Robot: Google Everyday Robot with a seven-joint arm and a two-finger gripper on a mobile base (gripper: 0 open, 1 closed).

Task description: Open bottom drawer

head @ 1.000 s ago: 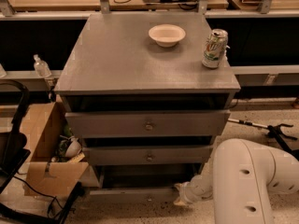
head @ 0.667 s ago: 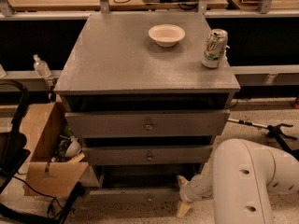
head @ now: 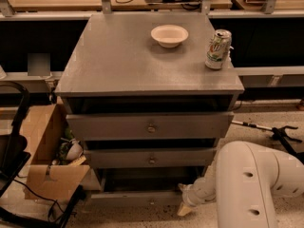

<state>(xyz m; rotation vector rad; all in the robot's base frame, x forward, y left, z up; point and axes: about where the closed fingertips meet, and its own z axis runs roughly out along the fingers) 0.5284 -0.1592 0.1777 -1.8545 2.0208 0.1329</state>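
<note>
Gripper [head: 184, 201] is hovering low at the cabinet's [head: 133, 56] front right foot, beside the bottom drawer [head: 142, 196].

The bottom drawer is sitting at the very base of the cabinet, under the two wider fronts, its long axis running flat across the cabinet's face. From the gripper it is lying inward, toward the cabinet's middle, where I am faintly making out a knob. The gripper is touching nothing I can see; it is spread.
</note>
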